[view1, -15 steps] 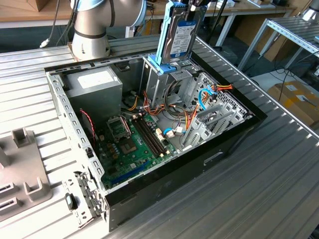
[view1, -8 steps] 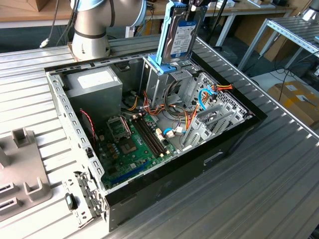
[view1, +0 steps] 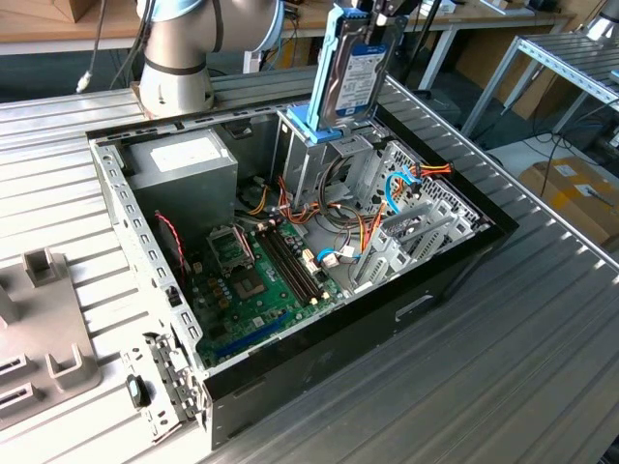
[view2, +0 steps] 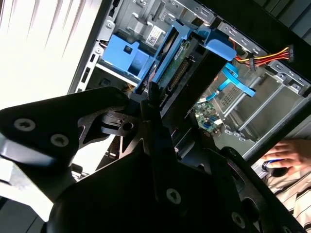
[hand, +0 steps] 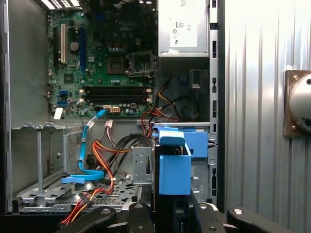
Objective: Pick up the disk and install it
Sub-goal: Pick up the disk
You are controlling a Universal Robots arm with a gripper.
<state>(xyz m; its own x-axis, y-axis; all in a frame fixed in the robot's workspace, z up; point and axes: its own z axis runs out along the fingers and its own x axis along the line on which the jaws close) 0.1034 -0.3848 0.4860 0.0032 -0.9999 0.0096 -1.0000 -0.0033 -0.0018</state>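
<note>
The disk [view1: 356, 75] is a silver-grey drive with a white and blue label, set in a blue plastic carrier. It stands upright on edge above the open computer case [view1: 290, 387]. My gripper [view1: 379, 19] is shut on its upper end. Its lower end reaches the blue-topped metal cage [view1: 311, 145] inside the case; I cannot tell whether it has entered the slot. In the second wrist view the disk [view2: 176, 73] shows its green circuit board edge-on, beyond a black finger [view2: 154, 114]. The first wrist view has the blue carrier [hand: 174, 167] directly over the cage.
A grey power-supply box [view1: 184, 162] sits at the case's far end, with the green motherboard [view1: 253, 271] in front of it. Orange and blue cables [view1: 397, 188] run beside the cage. The arm's base [view1: 176, 53] stands behind the case. A person's hand [view2: 287, 155] rests nearby.
</note>
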